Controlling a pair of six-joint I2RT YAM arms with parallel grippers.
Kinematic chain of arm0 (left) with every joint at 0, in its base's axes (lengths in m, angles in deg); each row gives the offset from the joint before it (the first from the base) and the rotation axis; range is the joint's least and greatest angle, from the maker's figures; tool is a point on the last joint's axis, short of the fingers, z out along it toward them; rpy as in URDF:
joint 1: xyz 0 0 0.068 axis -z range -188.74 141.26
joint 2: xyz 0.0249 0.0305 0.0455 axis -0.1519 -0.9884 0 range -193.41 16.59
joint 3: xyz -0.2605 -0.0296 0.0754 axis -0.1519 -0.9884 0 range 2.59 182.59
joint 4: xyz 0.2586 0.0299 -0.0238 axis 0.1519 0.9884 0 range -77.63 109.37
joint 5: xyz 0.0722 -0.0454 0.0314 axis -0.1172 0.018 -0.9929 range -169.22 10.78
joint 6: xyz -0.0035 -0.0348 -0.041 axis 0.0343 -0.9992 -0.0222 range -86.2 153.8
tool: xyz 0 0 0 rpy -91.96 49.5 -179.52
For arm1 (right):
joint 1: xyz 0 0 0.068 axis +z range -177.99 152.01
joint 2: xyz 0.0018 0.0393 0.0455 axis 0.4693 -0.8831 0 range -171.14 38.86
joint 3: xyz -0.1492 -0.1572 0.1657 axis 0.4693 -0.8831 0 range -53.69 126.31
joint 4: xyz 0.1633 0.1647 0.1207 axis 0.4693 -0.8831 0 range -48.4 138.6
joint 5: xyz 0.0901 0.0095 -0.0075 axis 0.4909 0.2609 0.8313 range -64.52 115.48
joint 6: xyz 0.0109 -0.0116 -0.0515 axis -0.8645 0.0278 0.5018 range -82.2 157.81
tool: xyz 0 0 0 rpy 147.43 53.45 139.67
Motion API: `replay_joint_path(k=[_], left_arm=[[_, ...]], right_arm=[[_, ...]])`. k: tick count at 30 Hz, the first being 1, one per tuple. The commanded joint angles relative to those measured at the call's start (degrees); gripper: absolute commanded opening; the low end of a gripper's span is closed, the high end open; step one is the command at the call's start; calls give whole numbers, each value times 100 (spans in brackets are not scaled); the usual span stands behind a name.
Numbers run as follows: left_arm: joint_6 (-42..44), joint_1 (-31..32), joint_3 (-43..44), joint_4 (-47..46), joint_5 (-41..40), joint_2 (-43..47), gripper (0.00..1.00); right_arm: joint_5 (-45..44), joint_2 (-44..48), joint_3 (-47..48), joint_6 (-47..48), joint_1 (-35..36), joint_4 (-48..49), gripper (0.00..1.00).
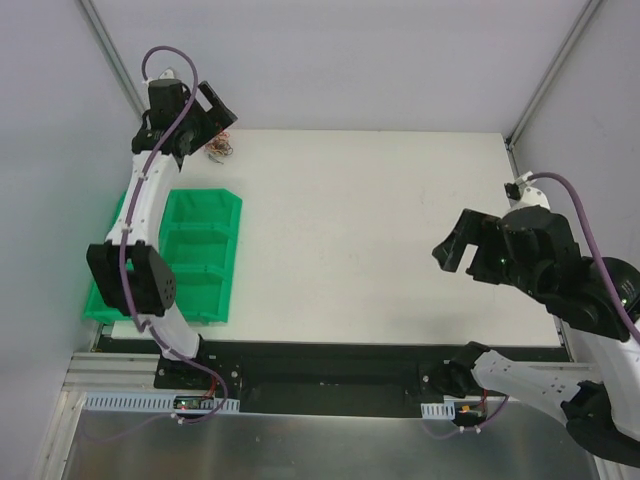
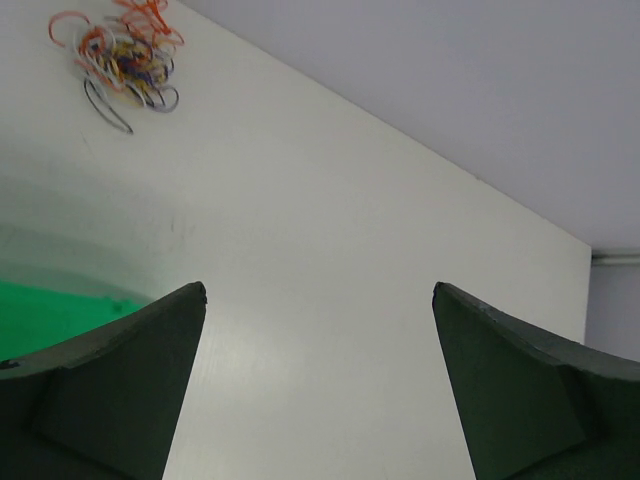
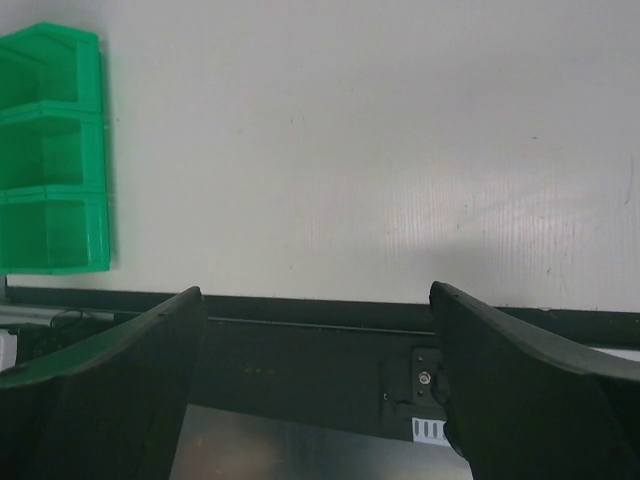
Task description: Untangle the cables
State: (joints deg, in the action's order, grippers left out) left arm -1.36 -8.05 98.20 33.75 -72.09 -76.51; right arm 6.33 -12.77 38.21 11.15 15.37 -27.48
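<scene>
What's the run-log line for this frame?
left hand: open, empty, near cables | right hand: open, empty, far right | cables: one tangle, far-left table corner, ungripped

Overall: bright, even, diffuse; the white table [image 1: 380,230] looked almost washed out.
Shadows: a soft grey band crossed the left wrist view's left side.
Focus: the cables [image 2: 125,55] at upper left were slightly soft.
Glare: a faint sheen showed centre right, right wrist view.
</scene>
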Motion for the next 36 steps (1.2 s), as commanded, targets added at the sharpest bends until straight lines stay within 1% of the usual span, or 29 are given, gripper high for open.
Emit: replay_joint_path(k=[1,5,7,10,12,14,18,20,22,25,28,30,31,33,34,36], left_arm=[[518,-244,1079,-609,15,-1339,93],[528,-315,1994,-679,-396,-2456,92],[12,-455,2364,-723,-450,-2940,92],[-937,-727,2690,-960,-240,-3555,90],[-1500,-859,2865,-1284,-20,-3986,84],[-2019,-930,3033,-1566,-1,-4338,83],[-2662,-957,3104,-2286,-458,-4787,84],[-2978,-957,3191,-2385,-625,-5041,84],[-3242,-957,3227,-2402,-678,-5182,84],[-3541,-939,3314,-2455,-678,-5490,82],[-3621,-922,3499,-2481,-573,-5701,79],[-3700,-895,3491,-2490,-556,-5763,70],[-3709,-869,3490,-2499,-538,-5789,63],[-3709,-842,3464,-2525,-485,-5799,46],[-3657,-825,3455,-2569,-416,-5807,35],[-3429,-790,3455,-2613,-258,-5790,18]], right_arm=[[-36,-469,407,450,-484,198,96],[-53,-777,426,328,-994,145,96],[-70,-848,399,258,-1179,276,96],[-263,-831,171,56,-1320,566,96],[-316,-839,48,-163,-1487,603,96],[-177,-839,-31,-374,-1846,532,96],[367,-752,-400,-647,-2759,532,96],[727,-734,-558,-622,-3138,663,96],[948,-786,-568,-552,-3324,769,96],[1115,-979,-445,-306,-3412,892,96],[1265,-1181,-278,-130,-3482,893,96],[1292,-1278,-173,-25,-3509,892,96],[1327,-1313,-137,2,-3518,910,96],[1414,-1384,-102,81,-3570,936,96],[1467,-1428,-67,134,-3597,954,96],[1625,-1533,3,265,-3641,989,96]])
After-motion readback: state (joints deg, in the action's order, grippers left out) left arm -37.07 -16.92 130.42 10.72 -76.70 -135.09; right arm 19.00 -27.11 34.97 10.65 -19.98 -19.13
